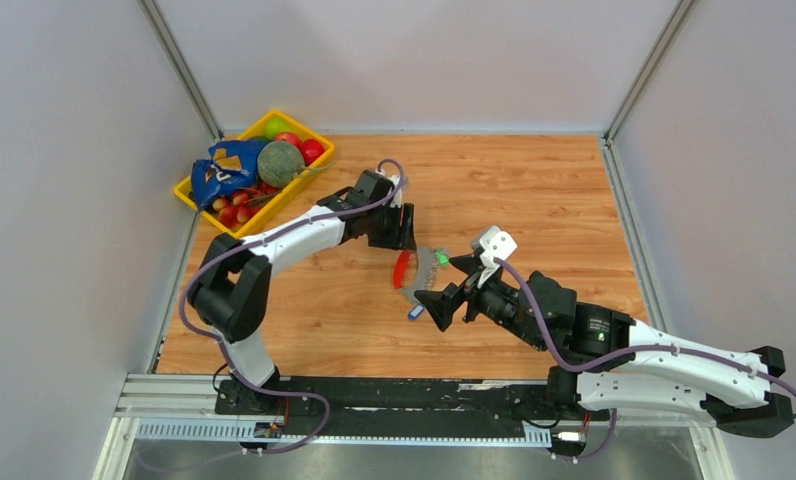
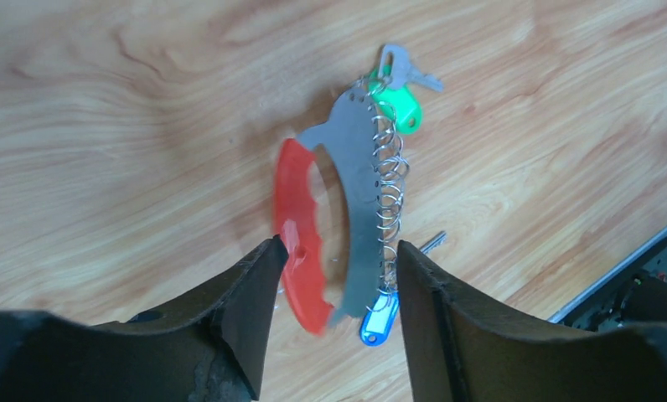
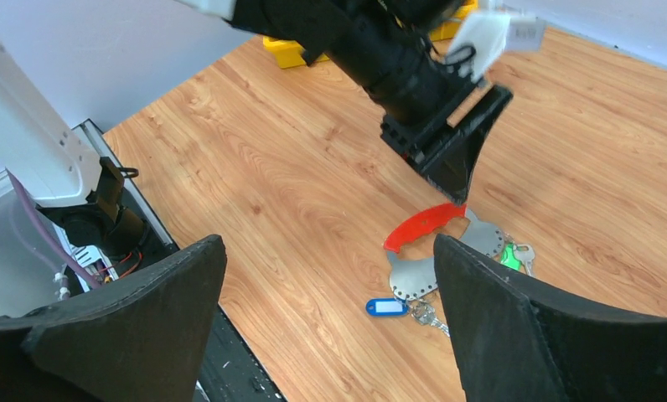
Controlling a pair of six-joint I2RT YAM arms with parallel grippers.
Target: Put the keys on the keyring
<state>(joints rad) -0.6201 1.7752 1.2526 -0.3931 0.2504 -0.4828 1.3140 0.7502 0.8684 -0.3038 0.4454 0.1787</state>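
The keyring (image 2: 301,234) is a red curved piece joined to a grey metal plate (image 2: 359,193) edged with wire rings. It lies on the wooden table, its lower end blurred. The keys hang at its ends: a green-capped one (image 2: 401,109) at the far end and a blue-capped one (image 2: 379,316) at the near end. My left gripper (image 2: 334,268) stands open in the air by the keyring's far end, touching nothing. My right gripper (image 3: 328,243) is wide open and holds nothing, hovering high above the table, well away from the keyring (image 3: 422,224) and the blue cap (image 3: 387,307).
A yellow bin (image 1: 199,203) with fruit and vegetables and a blue bag stands at the table's back left corner. The two grippers (image 1: 399,240) (image 1: 446,285) are at different heights over the table. A metal rail (image 1: 374,400) runs along the near edge, and walls close in on three sides.
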